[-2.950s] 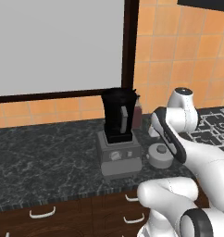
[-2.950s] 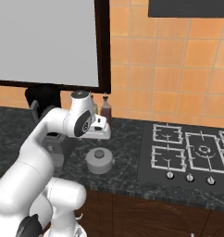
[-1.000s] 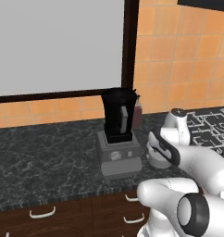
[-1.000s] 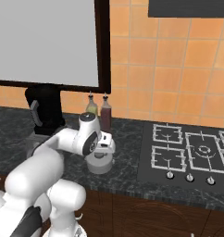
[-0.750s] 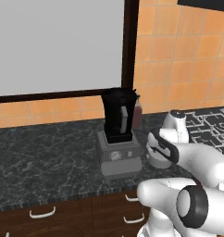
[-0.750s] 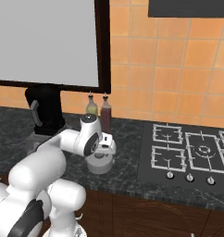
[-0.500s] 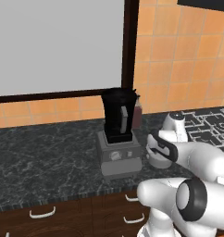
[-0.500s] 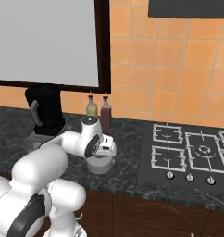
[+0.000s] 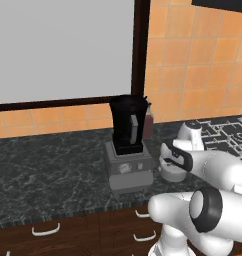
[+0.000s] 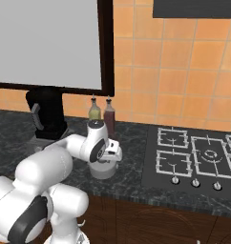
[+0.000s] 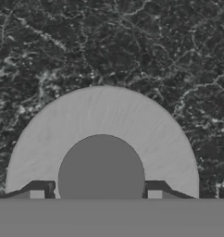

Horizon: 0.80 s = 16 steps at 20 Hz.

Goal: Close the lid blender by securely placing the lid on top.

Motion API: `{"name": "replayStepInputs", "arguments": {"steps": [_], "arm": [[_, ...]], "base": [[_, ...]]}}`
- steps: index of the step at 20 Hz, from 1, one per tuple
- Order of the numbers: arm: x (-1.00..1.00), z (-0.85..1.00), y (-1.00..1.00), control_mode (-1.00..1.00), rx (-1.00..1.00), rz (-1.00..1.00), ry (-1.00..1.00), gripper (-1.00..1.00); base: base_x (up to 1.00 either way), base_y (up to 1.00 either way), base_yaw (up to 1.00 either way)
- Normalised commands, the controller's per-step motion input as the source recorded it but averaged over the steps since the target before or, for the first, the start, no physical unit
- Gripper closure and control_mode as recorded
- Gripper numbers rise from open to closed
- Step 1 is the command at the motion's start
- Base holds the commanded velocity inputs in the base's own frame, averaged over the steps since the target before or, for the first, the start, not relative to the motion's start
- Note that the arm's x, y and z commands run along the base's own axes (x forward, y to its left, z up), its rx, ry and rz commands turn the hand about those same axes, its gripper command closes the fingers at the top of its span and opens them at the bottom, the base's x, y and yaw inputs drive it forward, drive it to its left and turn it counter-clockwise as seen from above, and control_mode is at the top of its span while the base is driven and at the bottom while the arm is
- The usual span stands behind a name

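On the dark marbled counter [image 9: 53, 170], to the right of the blender [image 9: 129, 145], the lid [image 11: 102, 134] lies flat – a round light-grey cap with a darker knob in its middle. It is still off the jar, whose top is open. The gripper [image 11: 99, 190] is low over the lid, pointing straight down at it. In the hand view its two fingertips [image 11: 37, 192] stand on either side of the knob, very close to it, but I cannot tell if they already press on it or if a small gap is left. In the right base view the hand [image 10: 108, 152] covers the top of the lid and only the lid's lower wall shows under it. The blender has a near-black jar on a boxy grey base. Behind it, near the tiled wall [image 10: 184, 71], stand two bottles [image 10: 102, 116] – one olive, one reddish-brown. A gas hob [image 10: 198, 159] is on the counter further to the right.
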Motion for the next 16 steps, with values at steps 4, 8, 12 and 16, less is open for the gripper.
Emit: {"name": "replayStepInputs", "arguments": {"steps": [4,8,12,16], "arm": [[0.00,0.00,0.00,-1.00,0.00,0.00,0.00,1.00],[-0.04,0.22,0.00,-1.00,0.00,0.00,0.00,1.00],[-0.18,0.75,0.00,-1.00,0.00,0.00,0.00,1.00],[-0.16,1.00,0.02,-1.00,0.00,0.00,-0.02,1.00]], "base": [[0.00,0.00,0.00],[0.00,0.00,0.00],[0.00,0.00,0.00],[0.00,0.00,0.00]]}}
